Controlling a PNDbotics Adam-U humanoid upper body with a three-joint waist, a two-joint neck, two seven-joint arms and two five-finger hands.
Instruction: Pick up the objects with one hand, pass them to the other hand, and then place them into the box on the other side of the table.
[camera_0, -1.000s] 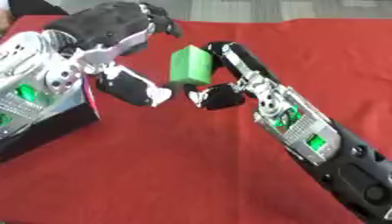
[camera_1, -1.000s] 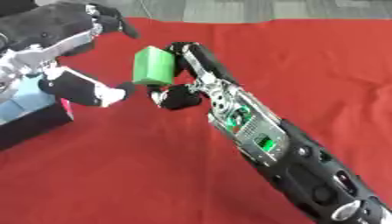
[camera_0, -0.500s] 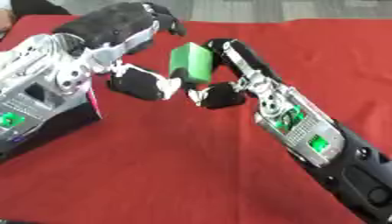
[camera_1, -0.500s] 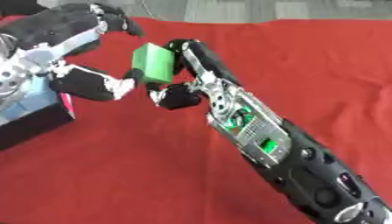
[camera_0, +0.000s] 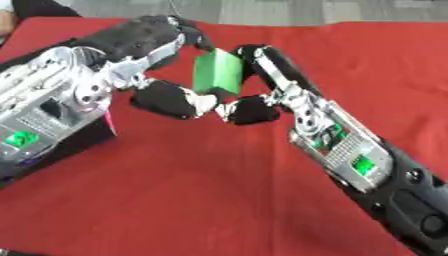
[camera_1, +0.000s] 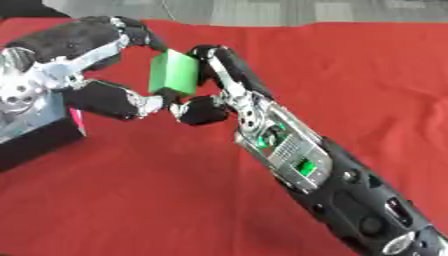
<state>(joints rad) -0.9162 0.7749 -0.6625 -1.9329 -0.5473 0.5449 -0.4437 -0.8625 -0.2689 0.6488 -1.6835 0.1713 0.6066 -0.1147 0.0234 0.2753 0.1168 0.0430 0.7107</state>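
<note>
A green block (camera_0: 216, 73) hangs above the red tablecloth (camera_0: 175, 190) near the upper middle. My right hand (camera_0: 262, 75) is shut on it, fingers along its right face and thumb (camera_0: 249, 111) under it. My left hand (camera_0: 144, 47) has come in from the left, open, with fingers arched over the block's top left and its thumb (camera_0: 171, 99) reaching under the block, tip almost touching the right thumb. Whether the left fingers touch the block I cannot tell.
A dark box (camera_0: 79, 142) with a pink edge lies at the left, mostly hidden under my left forearm. My right forearm (camera_0: 367, 170) runs diagonally to the lower right corner. Bare red cloth fills the lower left and upper right.
My left hand has moved down slightly at the green block; its thumb now sits under the block beside the right thumb. The right hand has stayed in place.
</note>
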